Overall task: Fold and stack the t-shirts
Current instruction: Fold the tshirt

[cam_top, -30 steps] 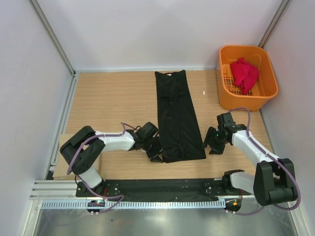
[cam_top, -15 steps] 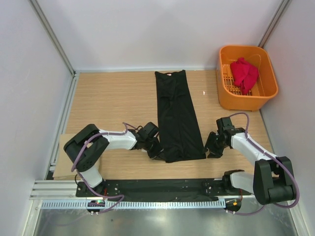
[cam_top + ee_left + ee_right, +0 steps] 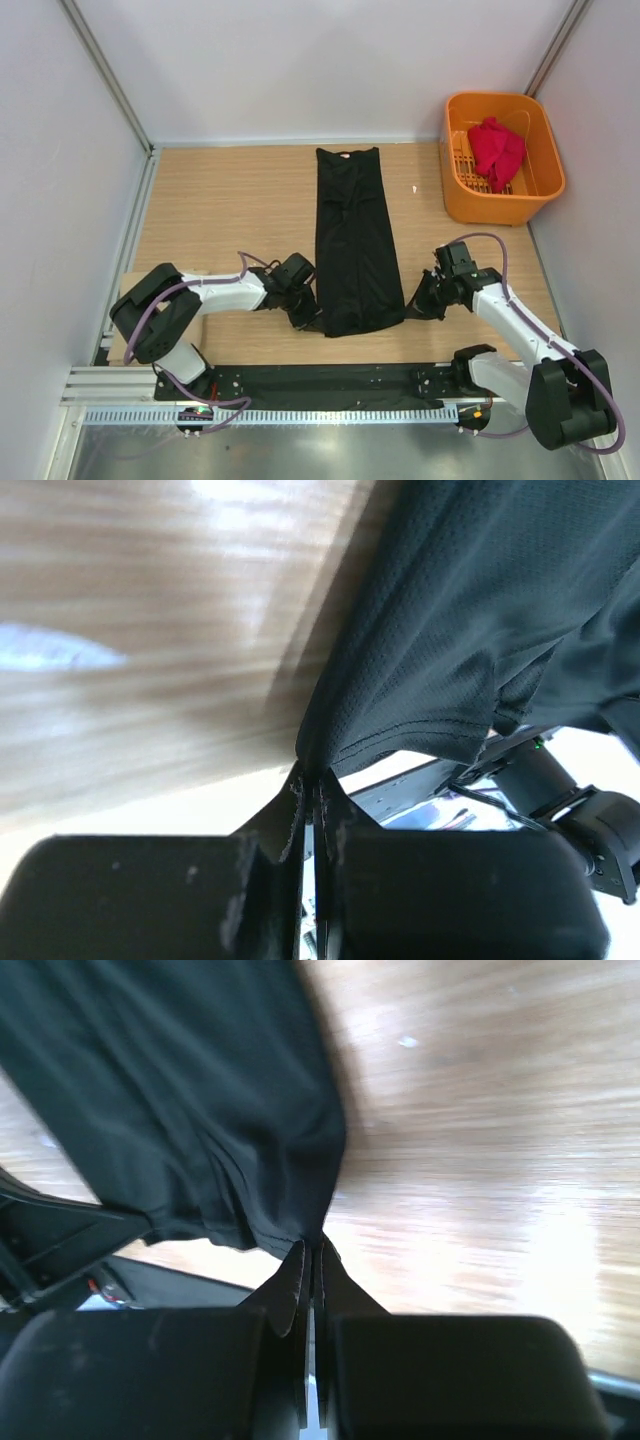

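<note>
Top external: the left gripper and right gripper are closed on near corners of the black shirt; best to lift both evenly toward 12 o'clock.

I worked in a laboratory robot cell: plain white panels on aluminium posts enclosed the wooden tabletop, and my arms stood bolted to a metal rail along its near edge.
</note>
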Action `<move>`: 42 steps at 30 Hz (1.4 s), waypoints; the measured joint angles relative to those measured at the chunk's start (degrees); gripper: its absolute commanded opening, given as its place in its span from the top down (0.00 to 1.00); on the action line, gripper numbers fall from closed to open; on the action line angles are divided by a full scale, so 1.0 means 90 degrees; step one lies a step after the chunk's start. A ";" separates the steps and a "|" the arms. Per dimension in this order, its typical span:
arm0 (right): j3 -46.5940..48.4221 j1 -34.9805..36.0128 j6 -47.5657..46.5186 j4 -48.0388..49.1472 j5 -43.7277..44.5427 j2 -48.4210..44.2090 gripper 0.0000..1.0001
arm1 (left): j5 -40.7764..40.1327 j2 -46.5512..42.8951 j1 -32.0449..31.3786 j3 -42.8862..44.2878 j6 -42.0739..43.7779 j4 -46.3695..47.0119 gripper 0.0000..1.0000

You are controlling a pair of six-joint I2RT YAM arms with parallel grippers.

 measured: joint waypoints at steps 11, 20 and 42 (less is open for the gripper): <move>0.2778 -0.0041 -0.0449 0.0112 0.0024 0.2642 0.98 | 0.0160 0.0639 0.1547 0.2324 0.0928 -0.1253 1.00; 0.5098 -0.0226 -0.0923 0.0289 -0.0017 0.5066 0.98 | 0.0583 0.3072 0.2628 0.5331 0.1972 -0.2171 1.00; 0.7621 -0.0760 -0.1229 0.0051 -0.0743 0.7116 0.98 | 0.1438 0.4724 0.3342 0.7499 0.1880 -0.2482 0.88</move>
